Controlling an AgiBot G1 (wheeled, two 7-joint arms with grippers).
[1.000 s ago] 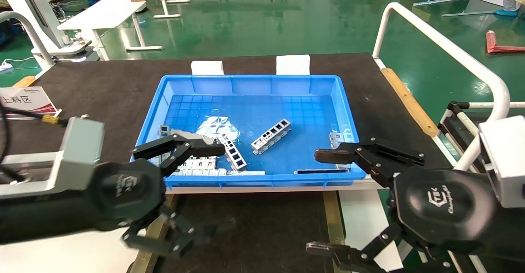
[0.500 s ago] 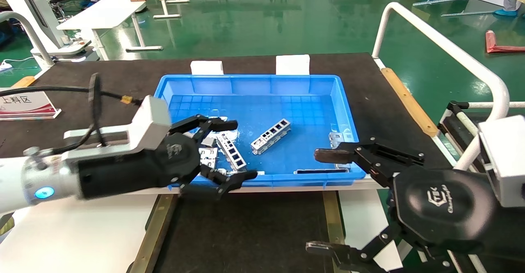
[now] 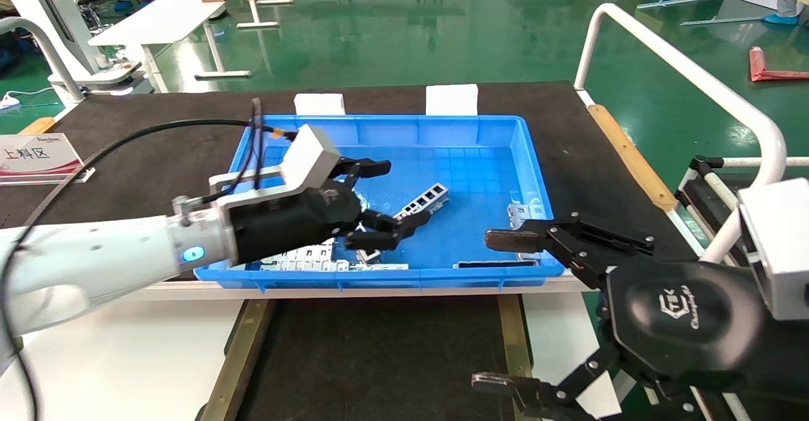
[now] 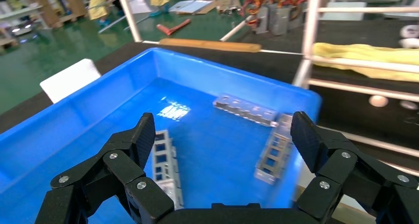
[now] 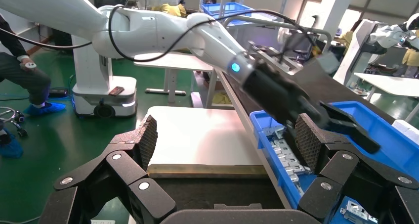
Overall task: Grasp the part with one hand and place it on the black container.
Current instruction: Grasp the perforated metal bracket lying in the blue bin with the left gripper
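Part (image 3: 422, 202) first: a ladder-like silver bracket with a row of rectangular windows, lying slantwise on the floor of the blue bin (image 3: 529, 174), roughly mid-bin. From where I stand the left gripper (image 3: 395, 195) is reaching into the bin over it, its jaws spread wide and holding nothing; one fingertip hangs over the near end of the part, the other stands up towards the far wall of the bin. In the left wrist view the same bracket (image 4: 164, 160) shows close beside one finger, with other pieces lying further off against the bin wall.

More brackets and flat slotted plates (image 3: 303, 258) are heaped along the near wall of the bin under the left arm. The right gripper (image 3: 499, 310) is parked near the bin's near right corner, jaws wide apart and empty.

I'd say the step in hand is the approach for the grasp: nothing is picked up yet. The next move looks to call for the left gripper to line its jaws across the narrow width of the part, come down until the fingers straddle it, then close and lift clear of the bin wall. After that it has to carry the piece back to the black container (image 3: 379, 358), the dark tray with brass-coloured rails (image 3: 237, 351) just in front of the bin, on the bench's near side
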